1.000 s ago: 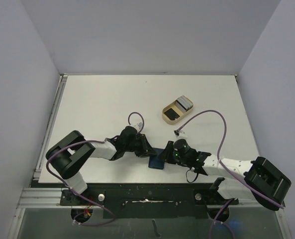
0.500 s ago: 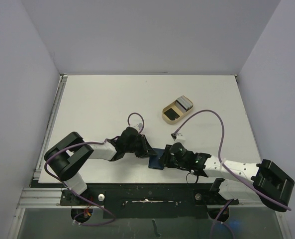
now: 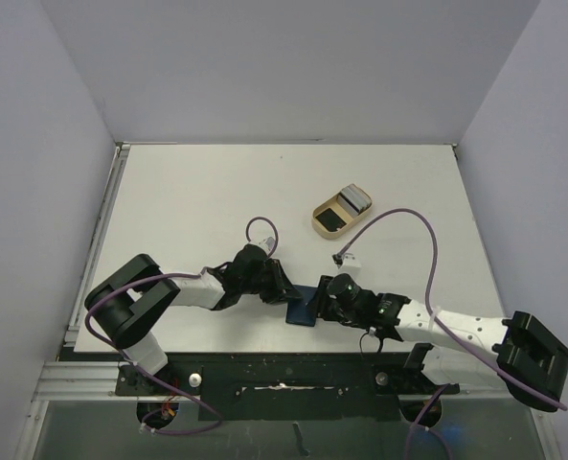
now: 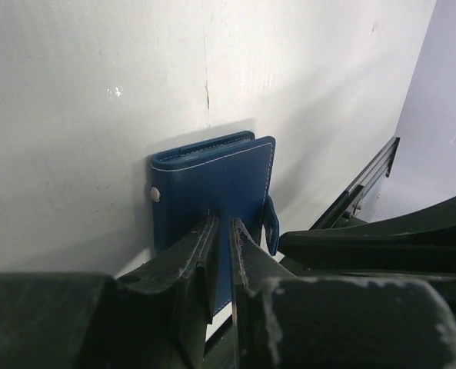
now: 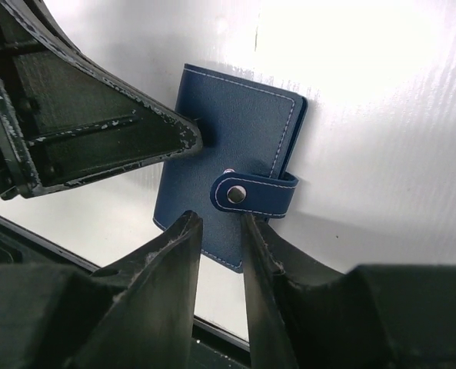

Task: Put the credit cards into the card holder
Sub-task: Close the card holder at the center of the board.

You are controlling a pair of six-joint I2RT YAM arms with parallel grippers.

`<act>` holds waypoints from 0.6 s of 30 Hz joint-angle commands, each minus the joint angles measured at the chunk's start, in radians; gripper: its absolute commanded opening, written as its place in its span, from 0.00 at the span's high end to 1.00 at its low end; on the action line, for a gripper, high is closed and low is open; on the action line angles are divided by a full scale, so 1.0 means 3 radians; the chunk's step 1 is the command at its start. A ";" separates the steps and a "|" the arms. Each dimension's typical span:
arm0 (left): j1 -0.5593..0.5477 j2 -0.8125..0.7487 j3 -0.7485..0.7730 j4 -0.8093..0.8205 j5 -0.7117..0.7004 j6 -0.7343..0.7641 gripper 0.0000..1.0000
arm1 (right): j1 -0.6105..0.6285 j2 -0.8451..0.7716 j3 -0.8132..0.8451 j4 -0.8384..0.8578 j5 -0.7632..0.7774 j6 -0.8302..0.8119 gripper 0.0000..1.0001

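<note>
The card holder [image 3: 301, 314] is a dark navy wallet, folded shut, lying flat near the table's front edge. Its snap strap [image 5: 254, 192] is unfastened. My left gripper [image 3: 285, 290] is shut, its tips resting on the wallet's top face [image 4: 208, 181] from the left. My right gripper [image 3: 314, 305] hovers over the wallet's strap side [image 5: 228, 131], its jaws a narrow gap apart and holding nothing. The credit cards, one black [image 3: 333, 219] and one pale grey [image 3: 355, 200], lie in the tan oval dish [image 3: 318, 227] farther back.
The table's front edge [image 5: 212, 327] runs just beside the wallet, with a black metal rail [image 3: 284, 369] below it. Purple cables [image 3: 413, 225] loop over both arms. Grey walls close in the table on three sides.
The right arm has stretched out, its elbow sliding right, and its gripper has shifted only slightly. The left gripper and the wallet have hardly moved.
</note>
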 commanded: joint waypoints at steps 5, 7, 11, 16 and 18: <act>-0.0062 -0.0013 0.0081 -0.0289 -0.0074 0.0095 0.89 | 0.0029 -0.0190 0.0113 -0.0034 0.0297 0.0010 0.71; -0.0068 -0.0010 0.0093 -0.0295 -0.0076 0.0096 0.89 | 0.0031 -0.0140 0.0118 0.0017 0.0285 -0.0013 0.74; -0.0079 -0.0011 0.0088 -0.0300 -0.0082 0.0091 0.89 | 0.0017 -0.0006 0.0140 0.0103 0.0285 -0.0054 0.77; -0.0089 -0.0017 0.0079 -0.0298 -0.0085 0.0086 0.89 | -0.0048 0.0166 0.0180 0.0189 0.0260 -0.0123 0.78; -0.0092 -0.0016 0.0084 -0.0295 -0.0089 0.0086 0.88 | -0.0065 0.0205 0.0166 0.0255 0.0202 -0.0130 0.79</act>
